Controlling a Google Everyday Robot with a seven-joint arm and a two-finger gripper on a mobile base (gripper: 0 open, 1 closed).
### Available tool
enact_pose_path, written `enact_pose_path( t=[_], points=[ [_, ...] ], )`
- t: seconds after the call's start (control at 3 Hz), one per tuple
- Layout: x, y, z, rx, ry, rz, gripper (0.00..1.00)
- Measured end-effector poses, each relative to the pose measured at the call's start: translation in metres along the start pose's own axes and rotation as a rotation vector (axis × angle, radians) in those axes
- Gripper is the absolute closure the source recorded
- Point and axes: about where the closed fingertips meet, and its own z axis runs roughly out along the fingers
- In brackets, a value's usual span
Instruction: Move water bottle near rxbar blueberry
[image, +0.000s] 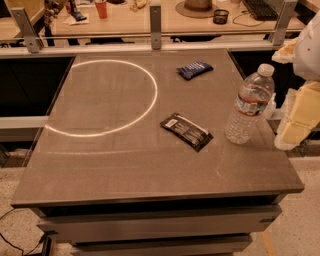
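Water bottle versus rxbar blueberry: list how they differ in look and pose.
The water bottle stands upright; the rxbar blueberry lies flat. The water bottle is clear with a white cap; the rxbar blueberry is dark blue. The water bottle is near the table's right edge, beside the gripper at the picture's right; the rxbar blueberry lies farther back. Both rest on the table.

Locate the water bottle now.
In the camera view, the water bottle stands upright near the table's right edge, right of the black wrapper; the gripper hangs beside it, further right.
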Motion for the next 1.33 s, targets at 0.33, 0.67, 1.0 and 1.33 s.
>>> enact_pose_path(
  t=[0.33, 0.67, 1.0, 1.33],
  points=[
    [0.0, 0.0, 0.0, 0.0, 0.0, 0.0, 0.0],
    [0.012, -0.003, 0.0, -0.01, -0.053, 0.098, 0.0],
    [0.049, -0.011, -0.003, 0.011, -0.101, 0.27, 0.0],
    [0.084, -0.012, 0.006, 0.006, -0.182, 0.425, 0.0]
  ],
)
